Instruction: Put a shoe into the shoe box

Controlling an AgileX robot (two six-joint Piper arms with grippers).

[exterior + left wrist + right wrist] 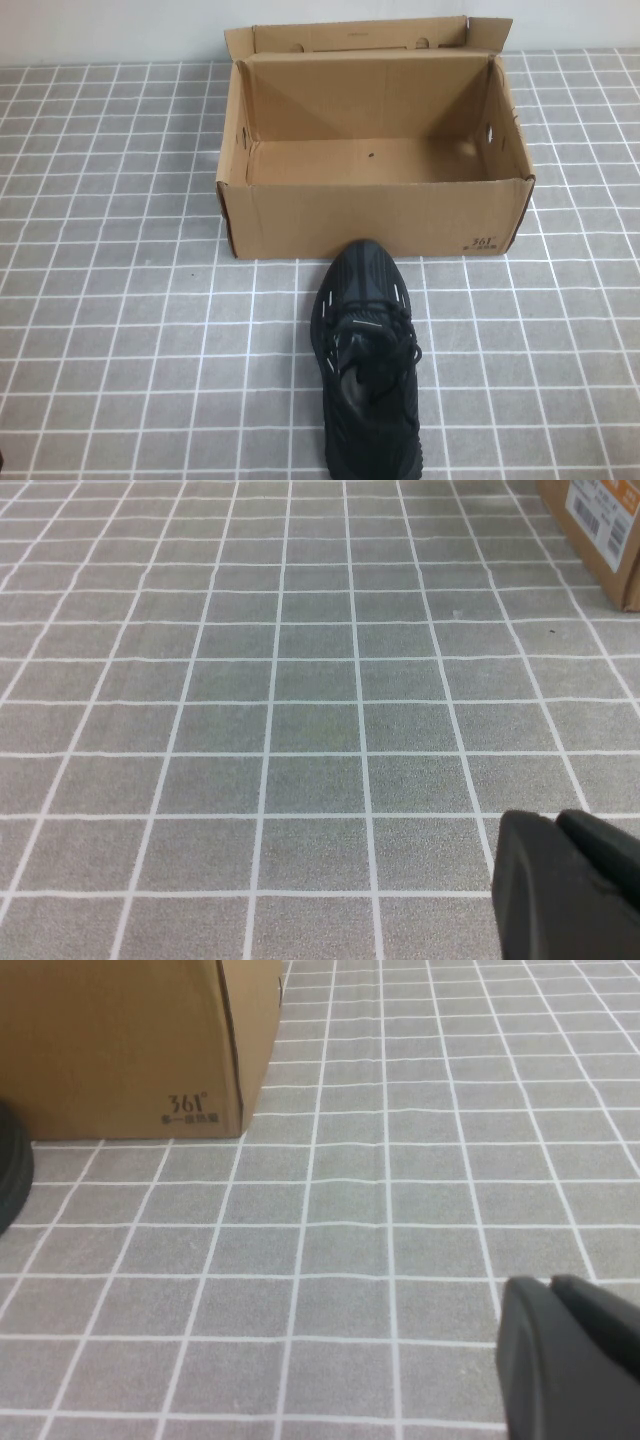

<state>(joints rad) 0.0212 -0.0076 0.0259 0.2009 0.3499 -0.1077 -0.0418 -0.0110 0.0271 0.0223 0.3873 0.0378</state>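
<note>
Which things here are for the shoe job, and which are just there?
For the job:
- shoe, on the cloth in front of the box
- shoe box, open and empty
- left gripper and right gripper, each low over bare cloth, holding nothing

Just there:
- checked tablecloth
- label on the box's side

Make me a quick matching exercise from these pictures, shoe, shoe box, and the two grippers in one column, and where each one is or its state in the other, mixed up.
Things:
1. shoe
2. shoe box
3. left gripper
4. right gripper

Descriptions:
A. open on top, nothing inside
B. shut, above bare table, box corner with a label far off
C. on the table, toe touching the box's front wall
D. shut, low over the table near the "361" corner

Pairs: 1-C, 2-A, 3-B, 4-D
</note>
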